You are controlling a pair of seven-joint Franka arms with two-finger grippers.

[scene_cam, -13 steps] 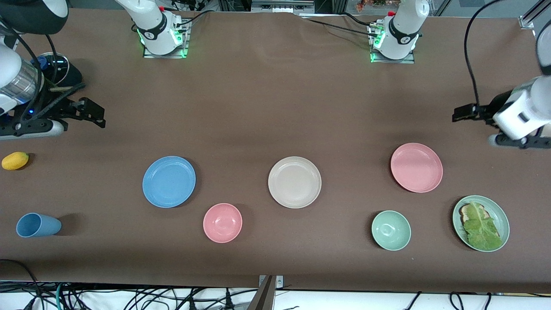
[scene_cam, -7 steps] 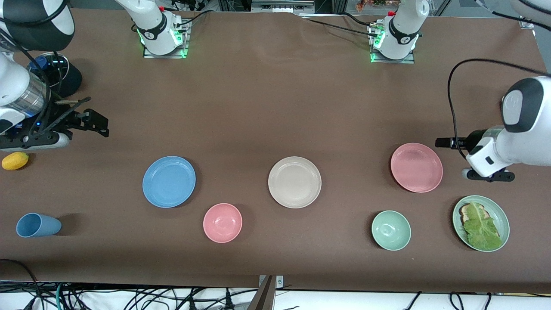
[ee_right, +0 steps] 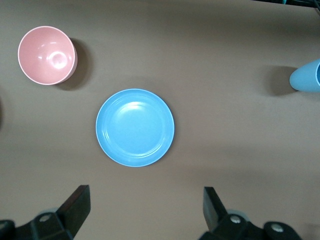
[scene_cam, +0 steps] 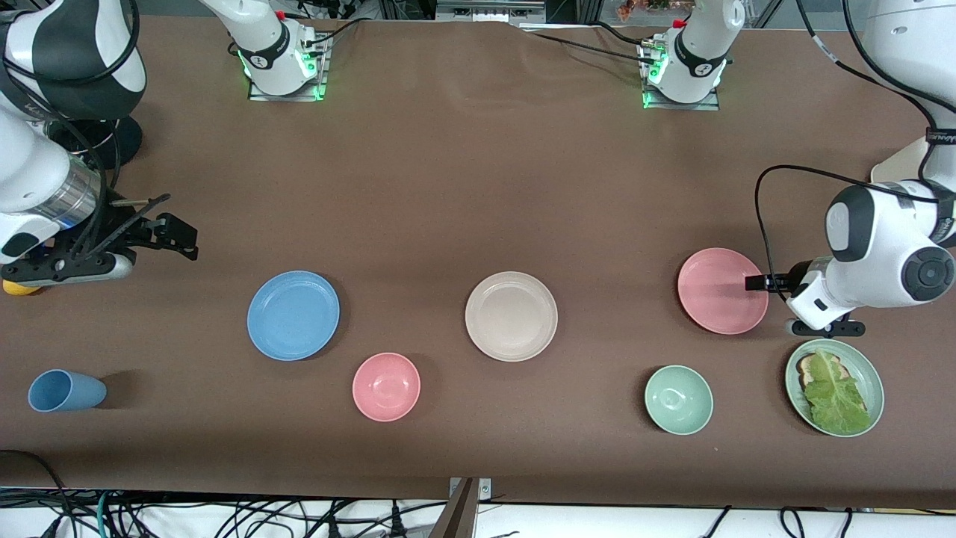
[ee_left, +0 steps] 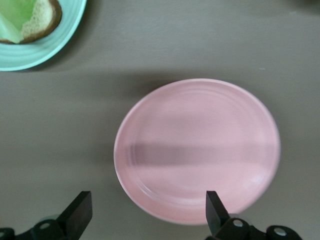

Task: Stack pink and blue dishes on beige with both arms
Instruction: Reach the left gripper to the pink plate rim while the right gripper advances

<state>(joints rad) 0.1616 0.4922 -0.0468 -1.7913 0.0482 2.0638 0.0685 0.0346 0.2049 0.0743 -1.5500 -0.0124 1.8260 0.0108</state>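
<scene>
The beige plate (scene_cam: 511, 316) lies mid-table. The blue plate (scene_cam: 293, 315) (ee_right: 135, 127) lies beside it toward the right arm's end. The pink plate (scene_cam: 722, 291) (ee_left: 197, 150) lies toward the left arm's end. My left gripper (scene_cam: 769, 285) (ee_left: 147, 212) hangs open over the pink plate's rim at the side toward the left arm's end, and that rim shows between its fingers. My right gripper (scene_cam: 168, 240) (ee_right: 145, 207) is open over bare table, apart from the blue plate, toward the right arm's end. All three plates are bare.
A pink bowl (scene_cam: 386, 386) and a pale green bowl (scene_cam: 678, 400) stand nearer the front camera. A green plate with toast and lettuce (scene_cam: 834, 386) sits close under the left arm. A blue cup (scene_cam: 66, 390) lies on its side. A yellow fruit (scene_cam: 16, 288) is half hidden by the right gripper.
The left gripper swung in from the table's end to the pink plate's rim. The right gripper crept toward the blue plate and now partly covers the yellow fruit. Both stayed open.
</scene>
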